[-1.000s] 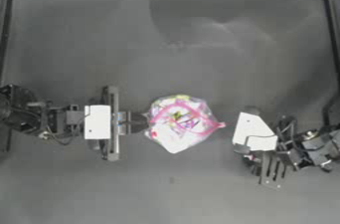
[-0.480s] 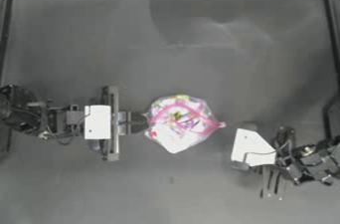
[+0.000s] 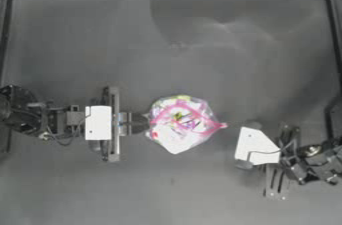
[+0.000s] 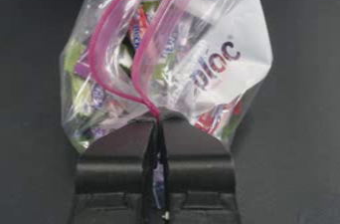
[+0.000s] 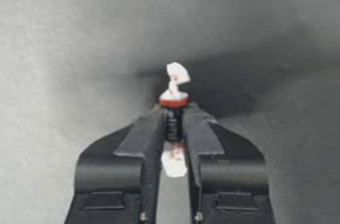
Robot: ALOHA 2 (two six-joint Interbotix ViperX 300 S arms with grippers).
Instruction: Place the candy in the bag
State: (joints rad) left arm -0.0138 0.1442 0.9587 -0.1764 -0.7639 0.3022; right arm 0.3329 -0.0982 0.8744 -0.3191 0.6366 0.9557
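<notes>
Right end effector (image 5: 173, 118) is clamped tight on your candy (image 5: 174, 99), one twisted end poking past the tips, arm low near the surface's (image 3: 200, 34) right edge. Left end effector (image 4: 159, 128) is pinched shut on the bag's (image 3: 180, 123) pink strip; bag sits mid-surface, mouth gaping.

Top view overhead; wrist views close; bag (image 3: 180, 123) shared.

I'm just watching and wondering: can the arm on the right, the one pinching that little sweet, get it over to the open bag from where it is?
Probably yes. The right gripper, shut on the candy, sits just beside the bag with only bare table between. The left gripper pinches the bag's edge, its pink-edged mouth open.
</notes>
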